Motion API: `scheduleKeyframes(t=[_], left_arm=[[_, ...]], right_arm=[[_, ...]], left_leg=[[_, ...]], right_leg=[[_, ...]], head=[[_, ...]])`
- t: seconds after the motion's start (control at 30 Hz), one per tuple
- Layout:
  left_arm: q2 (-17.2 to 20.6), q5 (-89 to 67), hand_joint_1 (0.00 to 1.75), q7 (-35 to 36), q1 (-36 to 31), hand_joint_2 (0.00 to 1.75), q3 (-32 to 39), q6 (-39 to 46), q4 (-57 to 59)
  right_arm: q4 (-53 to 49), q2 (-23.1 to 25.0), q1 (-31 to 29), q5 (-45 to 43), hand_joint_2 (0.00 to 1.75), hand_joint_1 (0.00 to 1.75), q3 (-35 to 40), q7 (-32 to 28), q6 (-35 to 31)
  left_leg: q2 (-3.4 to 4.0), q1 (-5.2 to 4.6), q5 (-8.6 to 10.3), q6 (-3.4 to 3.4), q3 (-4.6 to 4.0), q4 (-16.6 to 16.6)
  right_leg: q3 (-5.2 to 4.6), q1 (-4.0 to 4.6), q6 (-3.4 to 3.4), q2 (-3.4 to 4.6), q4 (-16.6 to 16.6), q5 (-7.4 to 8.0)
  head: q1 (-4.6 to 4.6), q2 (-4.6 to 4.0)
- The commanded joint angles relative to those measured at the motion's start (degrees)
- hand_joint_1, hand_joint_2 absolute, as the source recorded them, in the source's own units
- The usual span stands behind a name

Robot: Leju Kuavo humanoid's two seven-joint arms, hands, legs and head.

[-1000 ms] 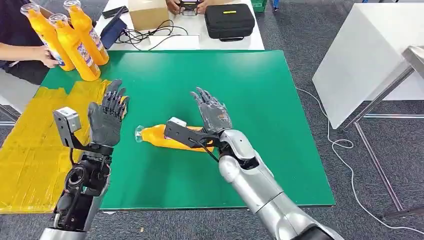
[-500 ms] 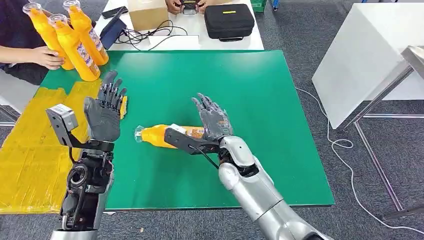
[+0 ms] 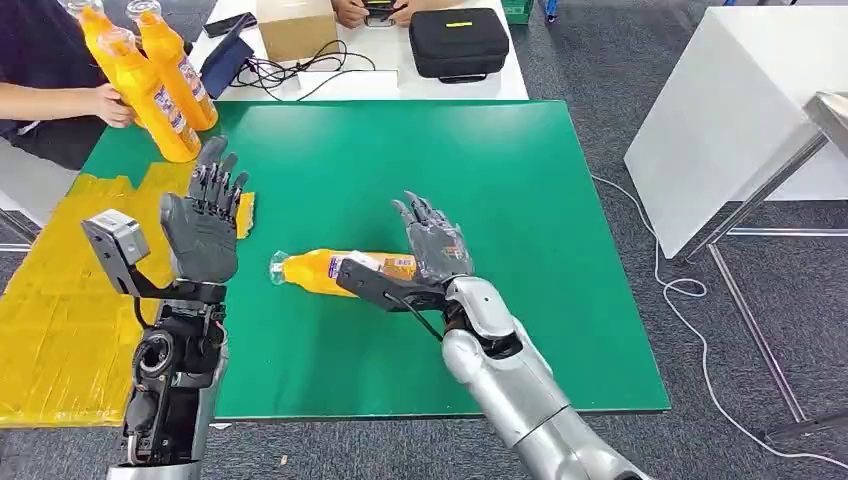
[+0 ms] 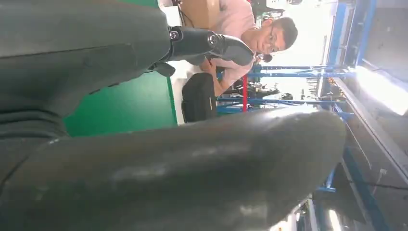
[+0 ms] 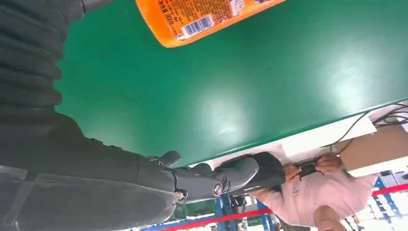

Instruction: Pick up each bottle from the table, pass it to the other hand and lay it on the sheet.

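While the orange bottle (image 3: 340, 271) lies on its side near the middle of the green table (image 3: 520, 180), cap toward 9 o'clock and base toward 3 o'clock, neither hand holds it.

Right hand (image 3: 435, 245): sits at the bottle's base end, at about 3 o'clock from it, palm turned toward the bottle, fingers straight and apart, closed on nothing. The right wrist view has the labelled base of the bottle lying free on the green surface with a gap to the hand. Whether the palm edge touches the base in the head view: cannot tell.

Left hand (image 3: 203, 225): raised upright at 9 o'clock of the bottle, well apart from it, fingers spread, holding nothing. It stands over the border where the green table meets the yellow sheet (image 3: 60, 290).

Far corner, 11 o'clock: a person's hand (image 3: 112, 104) rests on a cluster of upright orange bottles (image 3: 160, 75). A black case (image 3: 459, 42) and a cardboard box (image 3: 295, 25) sit on the white table beyond.

Step in hand, by my reading: the pick-up, approach stage; no grasp yet. Handover and laying on the sheet not yet done for this bottle.

Next move calls for: right hand to slide in over the bottle's body and wrap its fingers around it. The bottle is round and may roll away under a sideways push.
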Motion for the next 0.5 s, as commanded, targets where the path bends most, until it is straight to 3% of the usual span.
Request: scheduleKeyframes(t=[0.03, 0.5], left_arm=[[-0.7, -0.8, 0.0, 0.3, -1.4, 0.0, -0.4, -0.1, 1.2], [0.1, 0.3, 0.0, -0.8, -3.8, 0.0, -3.9, 0.3, 5.0]], right_arm=[[-0.4, -1.7, -0.1, 1.6, 1.75, 0.0, -2.8, -0.3, 1.1], [-0.7, -2.5, 0.6, 3.4, 1.75, 0.0, -6.0, 0.0, 1.7]], left_leg=[[-0.11, -0.01, -0.15, 0.01, 0.39, 0.0], [-0.12, 0.0, -0.05, 0.01, 0.22, 0.0]], right_leg=[[0.42, 0.03, -0.03, -0.22, 0.0, -0.2], [0.25, 0.03, -0.01, -0.19, 0.0, -0.09]], head=[[0.0, 0.0], [0.0, 0.0]])
